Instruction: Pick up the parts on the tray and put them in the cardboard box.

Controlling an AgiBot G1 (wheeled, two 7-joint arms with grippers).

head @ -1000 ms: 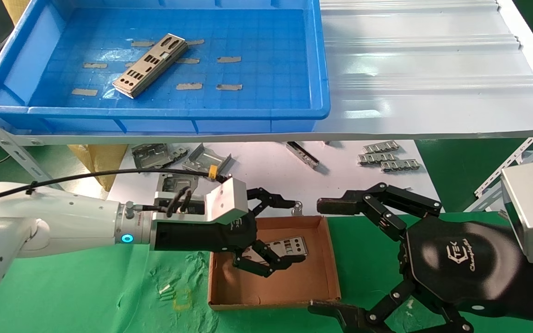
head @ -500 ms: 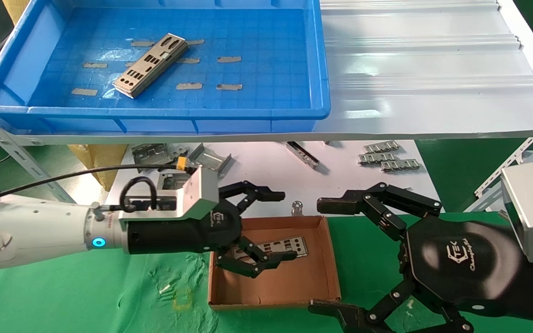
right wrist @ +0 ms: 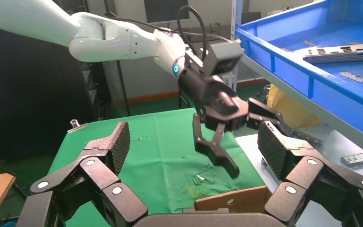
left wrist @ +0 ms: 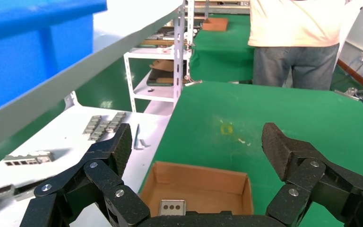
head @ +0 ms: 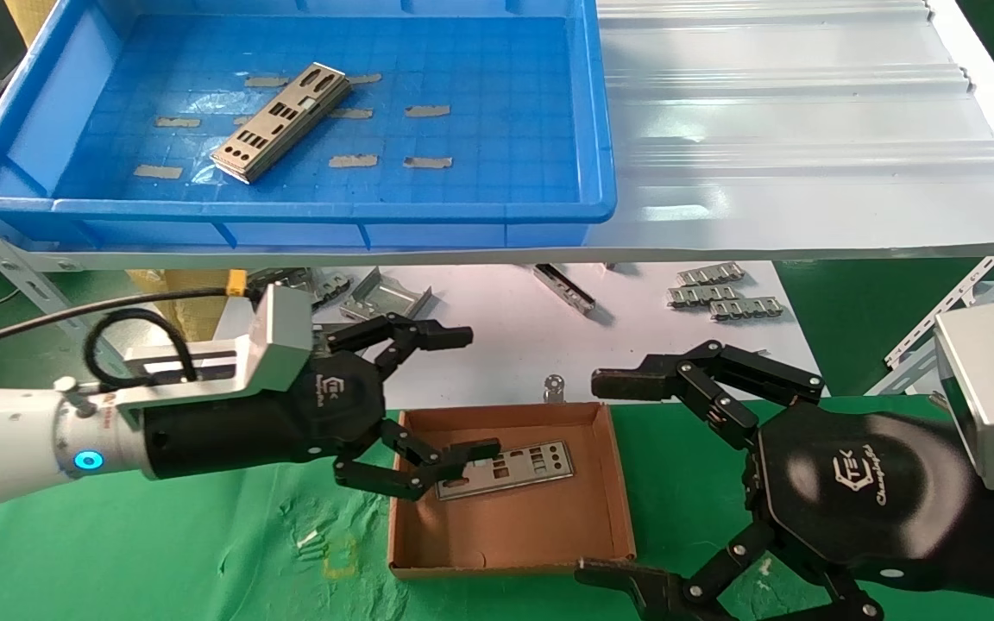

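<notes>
While one plate lies in the box and a stack waits above, the job reads as partly done.

Progress: one part (head: 506,467) lies flat on the floor of the cardboard box (head: 618,483); the stacked parts (head: 281,121) in the tray (head: 600,129) are not yet fetched (how many plates the stack holds cannot be told).

Left gripper (head: 449,392): fingers spread wide and holding nothing, at the box's left wall, its lower finger over the near end of the delivered plate; whether it touches the plate is unclear.

Right gripper (head: 613,479): fingers splayed apart, empty, parked just right of the box.

Delivered plate, axis: long axis runs left to right across the box, tilted slightly, the right end a little farther from the robot; it sits toward the far wall.

Tray stack, axis: long axis diagonal, near end toward the robot's left, far end toward the right; it rests in the tray's left-centre among grey tape scraps (head: 352,160).

Judgement: the next pick should suit the left arm, since the stack lies on its side.
</notes>
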